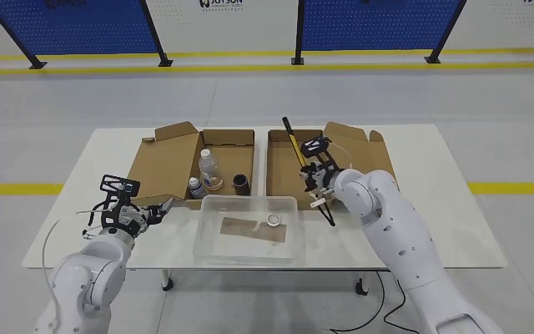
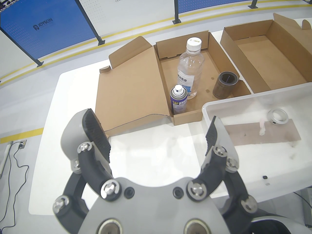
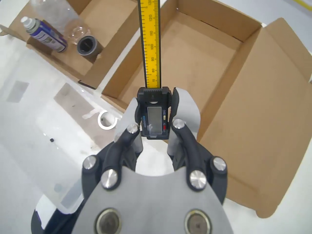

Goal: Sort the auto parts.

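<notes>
1. Two cardboard boxes sit side by side on the table (image 1: 434, 225). Taking the table's centre as the dial in the top view, the left box (image 2: 182, 43) is at 11 o'clock and the right box (image 3: 195, 57) at 1 o'clock. A clear tray (image 2: 243, 96) lies at 6 o'clock, just in front of both.
2. The right gripper (image 3: 154, 103) is pinched on the black display head of a caliper (image 3: 148, 37). It hangs above the near end of the right box, close to the tray's far rim.
3. The relation that matters is the caliper's long axis. Its yellow beam runs from the gripper toward 11 o'clock over the box floor, and a thin dark tail sticks out toward 5 o'clock, past the box's near wall. The box itself runs 12 to 6, so the tool lies slightly skewed to it.
4. I judge that the coming move is to lower and release the caliper. That likely calls for carrying it toward 12 o'clock so the tail clears the near wall, or the tool may rest tilted on the rim.
5. The left gripper (image 2: 153, 127) is spread wide and holds nothing, over bare table at 8 o'clock.
6. The left box holds an upright clear bottle (image 2: 191, 71), a spray can (image 2: 179, 99) just beside it and a dark cylindrical sleeve (image 2: 225, 85).
7. A metal ring (image 2: 277, 116) lies in the tray, at 8 o'clock from the right gripper. It is nearer that arm, but the arm is occupied, so the free left arm may suit it.
</notes>
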Controlling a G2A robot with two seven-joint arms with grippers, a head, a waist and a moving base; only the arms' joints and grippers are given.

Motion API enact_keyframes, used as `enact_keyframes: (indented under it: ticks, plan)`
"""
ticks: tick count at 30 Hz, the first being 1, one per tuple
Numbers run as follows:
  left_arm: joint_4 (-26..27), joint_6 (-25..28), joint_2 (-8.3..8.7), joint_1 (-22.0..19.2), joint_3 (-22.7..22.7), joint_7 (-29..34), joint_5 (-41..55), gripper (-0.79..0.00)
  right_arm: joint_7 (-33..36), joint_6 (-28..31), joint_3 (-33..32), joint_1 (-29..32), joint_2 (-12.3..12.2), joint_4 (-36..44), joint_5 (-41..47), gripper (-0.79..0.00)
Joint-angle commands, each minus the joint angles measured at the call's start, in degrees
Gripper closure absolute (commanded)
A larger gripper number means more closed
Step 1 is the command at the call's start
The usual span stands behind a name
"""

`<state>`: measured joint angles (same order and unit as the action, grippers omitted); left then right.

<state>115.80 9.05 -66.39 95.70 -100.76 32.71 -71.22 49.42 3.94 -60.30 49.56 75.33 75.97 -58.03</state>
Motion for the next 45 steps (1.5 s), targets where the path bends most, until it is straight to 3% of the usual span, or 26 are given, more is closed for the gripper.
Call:
enact_keyframes:
  ticks: [1, 12, 24, 25, 26, 29, 36, 39, 41, 44, 45]
  plan:
    - [0.0, 0.0, 0.0, 0.0, 0.0, 0.0, 0.0, -0.785, -1.8, -1.2, -0.2, -0.5, 0.3, -3.3, 1.2, 0.0]
    - [0.0, 0.0, 0.0, 0.0, 0.0, 0.0, 0.0, -0.785, -8.5, -3.3, 1.3, -3.5, 2.0, -16.0, 6.7, 0.0]
    - [0.0, 0.0, 0.0, 0.0, 0.0, 0.0, 0.0, -0.785, -10.5, -2.4, 3.6, -6.2, 3.6, -23.3, 9.9, 0.0]
    - [0.0, 0.0, 0.0, 0.0, 0.0, 0.0, 0.0, -0.785, -10.6, -2.6, 3.7, -6.4, 3.7, -23.7, 9.8, -0.031]
    - [0.0, 0.0, 0.0, 0.0, 0.0, 0.0, 0.0, -0.785, -10.7, -2.7, 3.8, -6.5, 3.8, -24.0, 9.8, -0.135]
    - [0.0, 0.0, 0.0, 0.0, 0.0, 0.0, 0.0, -0.785, -10.6, -2.9, 4.0, -6.8, 4.0, -24.5, 9.7, -0.283]
    - [0.0, 0.0, 0.0, 0.0, 0.0, 0.0, 0.0, -0.785, -10.2, -3.3, 4.3, -7.1, 4.1, -24.6, 8.5, -0.403]
    - [0.0, 0.0, 0.0, 0.0, 0.0, 0.0, 0.0, -0.785, -10.1, -3.3, 4.1, -7.2, 3.9, -23.7, 7.2, -0.502]
    - [0.0, 0.0, 0.0, 0.0, 0.0, 0.0, 0.0, -0.785, -10.7, -3.1, 3.6, -6.9, 3.7, -22.7, 6.7, -0.502]
    - [0.0, 0.0, 0.0, 0.0, 0.0, 0.0, 0.0, -0.785, -10.6, -2.6, 2.8, -6.5, 3.2, -19.6, 4.9, -0.391]
    - [0.0, 0.0, 0.0, 0.0, 0.0, 0.0, 0.0, -0.785, -10.3, -2.4, 2.6, -6.2, 3.0, -18.0, 4.2, -0.391]
